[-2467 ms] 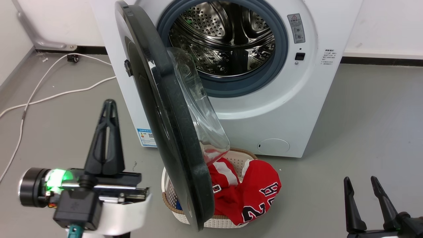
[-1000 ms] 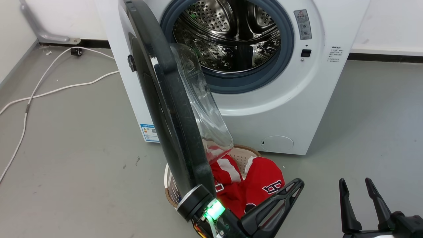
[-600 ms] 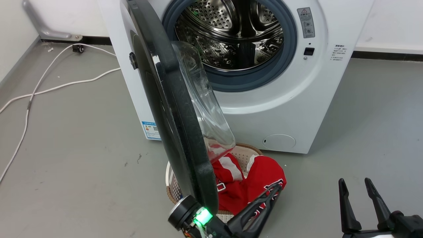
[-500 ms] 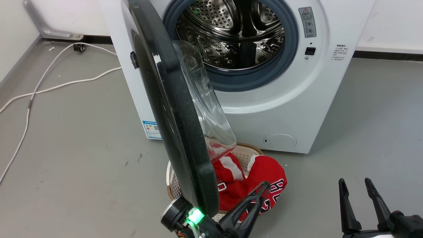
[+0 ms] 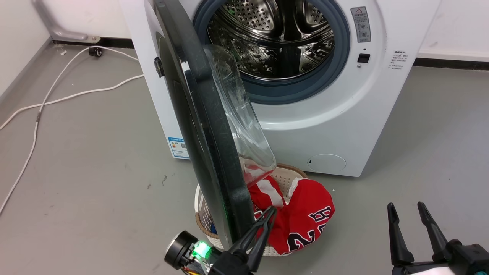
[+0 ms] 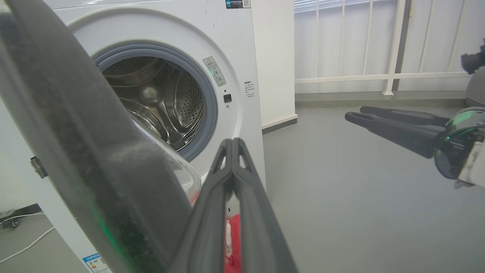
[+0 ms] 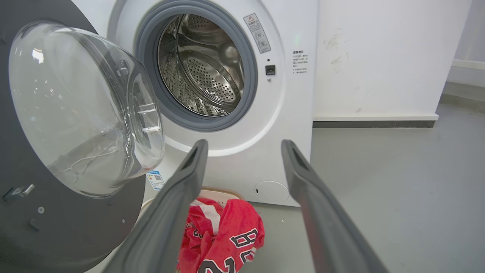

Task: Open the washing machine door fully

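- The washing machine is the big white box standing at the back of the floor, with its drum open to the room.
- The washing machine door hangs off the machine's left side. It's roughly halfway swung and edge-on to the head camera, with its glass bowl facing right. So it's not fully open yet, and there looks to be plenty of arc left.
- A cream laundry basket sits on the floor right at the machine's front, under the door's lower edge.
- A red jersey is heaped in the basket.
- The left gripper has its two fingers pinched together with nothing between them. The tips are just beside the inner side of the door's lower free rim. Touching or not? Can't tell from either view.
- The right gripper is spread wide and empty near the floor's front right, well apart from the door.
- Tips for the step, as a guess:
  - The robot should lay the flat side of those closed fingers on the black rim, not the glass bowl, and push toward its own left.
  - Working near the free edge gives the most leverage.
  - The push has to curve with the hinge, otherwise the fingers will likely skid off the glossy rim.
  - Keeping the fingers above the basket avoids snagging the jersey.
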